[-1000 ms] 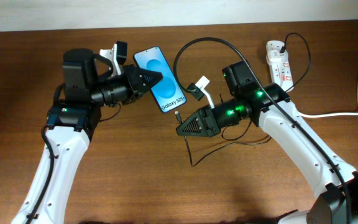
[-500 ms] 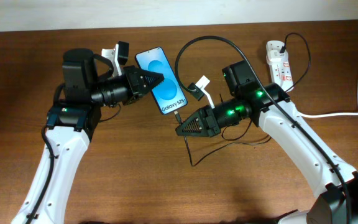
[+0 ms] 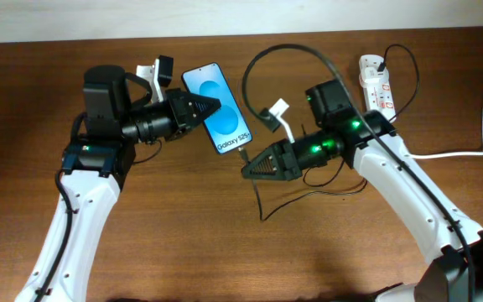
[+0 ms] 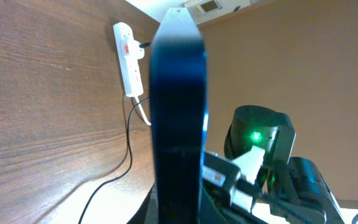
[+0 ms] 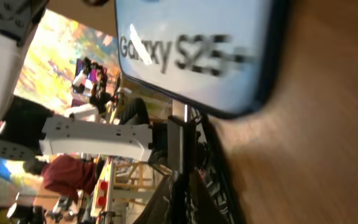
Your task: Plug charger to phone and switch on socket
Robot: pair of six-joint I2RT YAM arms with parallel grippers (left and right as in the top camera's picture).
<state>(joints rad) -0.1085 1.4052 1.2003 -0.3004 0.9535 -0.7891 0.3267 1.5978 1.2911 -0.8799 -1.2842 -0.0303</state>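
Note:
The phone (image 3: 221, 107), blue screen up, is held off the table by my left gripper (image 3: 208, 107), which is shut on its side. The left wrist view shows the phone edge-on (image 4: 178, 112). My right gripper (image 3: 246, 170) is shut on the charger's small plug tip (image 3: 241, 157), which sits against the phone's near end. In the right wrist view the tip (image 5: 180, 140) meets the phone's rim (image 5: 191, 50) just above my fingers (image 5: 180, 193). The black cable (image 3: 283, 50) loops back to the white socket (image 3: 377, 84), also in the left wrist view (image 4: 129, 59).
The socket's thick white cord (image 3: 468, 151) runs off to the right edge. Loose black cable (image 3: 309, 195) lies on the wooden table (image 3: 225, 252) under my right arm. A wall borders the table's far edge.
My right gripper and arm have shifted slightly right and up with the plug tip, and the cable loop moved with them. The left arm and phone have stayed still.

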